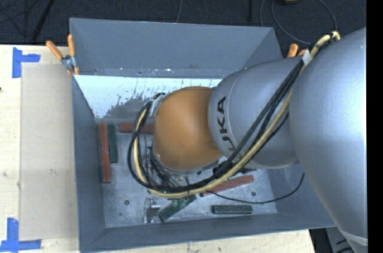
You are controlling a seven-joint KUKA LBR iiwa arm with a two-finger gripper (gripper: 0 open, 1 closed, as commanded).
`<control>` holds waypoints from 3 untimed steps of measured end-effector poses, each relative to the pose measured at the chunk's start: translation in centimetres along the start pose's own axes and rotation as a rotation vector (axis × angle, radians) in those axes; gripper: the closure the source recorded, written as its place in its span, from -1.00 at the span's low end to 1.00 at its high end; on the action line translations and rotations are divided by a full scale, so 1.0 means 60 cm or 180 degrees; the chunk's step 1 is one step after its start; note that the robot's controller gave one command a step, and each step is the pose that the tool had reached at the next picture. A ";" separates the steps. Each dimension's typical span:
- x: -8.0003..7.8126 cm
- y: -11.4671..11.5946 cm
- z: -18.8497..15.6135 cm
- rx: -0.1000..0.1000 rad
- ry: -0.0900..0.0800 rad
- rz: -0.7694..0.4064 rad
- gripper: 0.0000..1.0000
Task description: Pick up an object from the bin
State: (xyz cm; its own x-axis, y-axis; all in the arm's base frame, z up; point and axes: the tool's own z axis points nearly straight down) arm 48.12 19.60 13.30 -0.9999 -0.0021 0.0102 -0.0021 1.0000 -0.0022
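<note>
Hovering over a flat green strip [179,204] in the metal bin [179,48] — jaws' spread cannot be told.

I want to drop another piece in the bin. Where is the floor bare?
Bare: the bin floor between the red-brown stick along the left wall and the tool. Crowded: around the tool, by the green strip and red stick.
</note>
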 end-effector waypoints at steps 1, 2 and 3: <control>-0.004 -0.001 -0.007 -0.0005 -0.0023 0.0010 -1.00; -0.004 -0.053 0.080 -0.0006 -0.0036 -0.0206 -1.00; -0.011 -0.094 0.101 -0.0027 -0.0055 -0.0221 -1.00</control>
State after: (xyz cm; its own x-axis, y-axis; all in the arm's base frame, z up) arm 48.73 13.94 7.25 -0.9974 -0.0714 -0.0073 -0.0714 0.9974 0.0064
